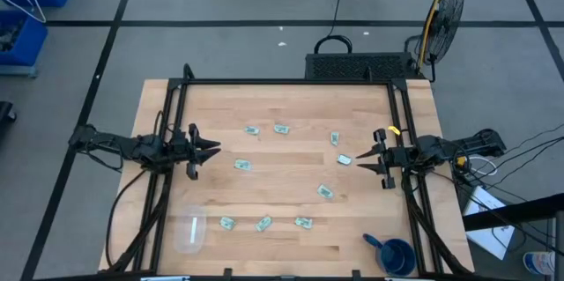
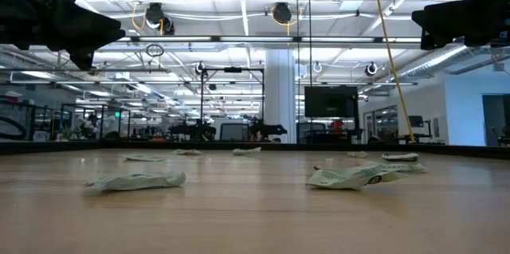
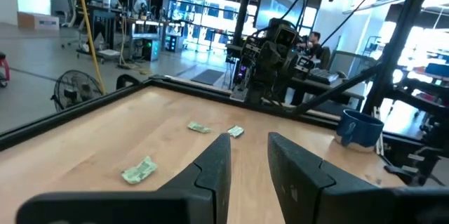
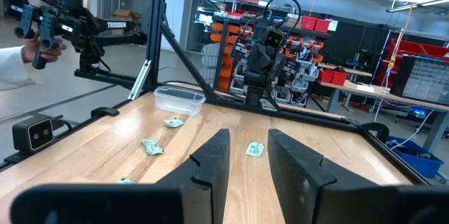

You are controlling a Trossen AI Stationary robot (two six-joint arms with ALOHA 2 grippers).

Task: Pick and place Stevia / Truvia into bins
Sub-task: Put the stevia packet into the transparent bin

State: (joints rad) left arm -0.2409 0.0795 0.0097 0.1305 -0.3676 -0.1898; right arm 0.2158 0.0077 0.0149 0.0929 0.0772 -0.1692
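Seen from above, the wooden worktop [image 1: 291, 228] fills the middle of the frame, with the left hand [image 1: 214, 150] poised over its left-centre edge and the right hand [image 1: 363, 160] over its right-centre edge, the two pointing towards each other and well apart. Both hang clear of the wood. In each wrist view the two dark fingers [image 3: 214, 171] of the left hand and the fingers [image 4: 210, 164] of the right hand stand a little way apart with a plain gap between them, and nothing sits in either gap, so both hands are partly open and hold nothing. The small pale green and white sachets [image 1: 242, 165] lie scattered flat across the middle of the frame: two close together near the upper centre, two near the right hand at centre right, one left of centre, one just below and right of centre, and three in a loose row towards the lower centre. None touches a hand. The clear plastic tub [image 1: 190, 231] stands at the lower left of the overhead frame, just left of that lower row; I cannot tell whether anything lies inside it. A dark blue cup [image 1: 395, 255] with a handle stands at the lower right. In the level view the nearest sachets look crumpled, lying on the wood at lower left and lower right centre.
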